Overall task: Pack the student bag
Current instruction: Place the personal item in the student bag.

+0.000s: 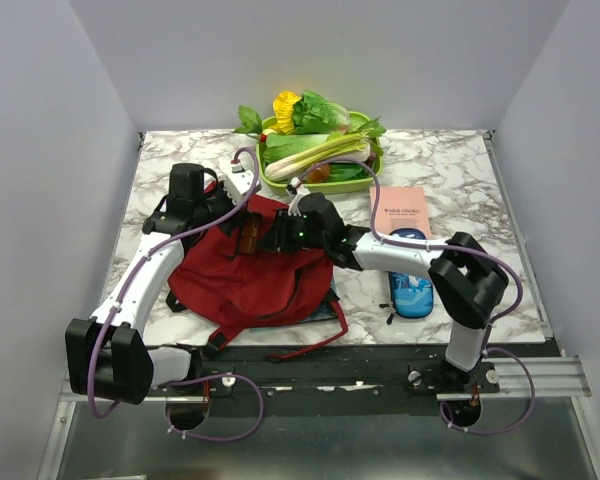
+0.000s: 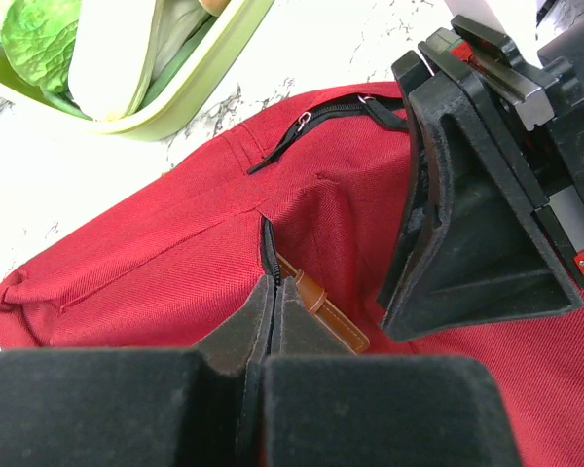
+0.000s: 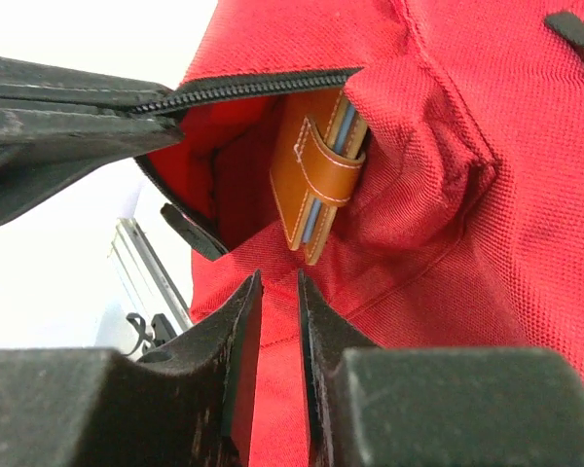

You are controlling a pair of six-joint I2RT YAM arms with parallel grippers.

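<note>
1. Sprawled across the left-centre of the marble table (image 1: 460, 190): the student bag (image 1: 250, 285), dark red, dark red straps trailing toward the near edge.
2. Clamped shut on the bag's black zipper trim (image 3: 243, 88): the left gripper (image 2: 275, 292), fingers pressed together, one lip of the opening held between them.
3. Poised just in front of that opening: the right gripper (image 3: 278, 284), jaws parted by a narrow gap, nothing between them.
4. Lodged on edge inside the bag's mouth, against the red lining: a brown leather notebook (image 3: 307, 165) with a stitched strap closure, blue edges showing between its covers.
5. Beyond the bag, at the far edge of the table: a green tray (image 1: 330, 188) heaped with leafy vegetables (image 1: 310, 125).
6. Off to the right, well apart from the bag: a pink book (image 1: 402, 210) and, just beside its near end, a blue pencil case (image 1: 410, 290).
</note>
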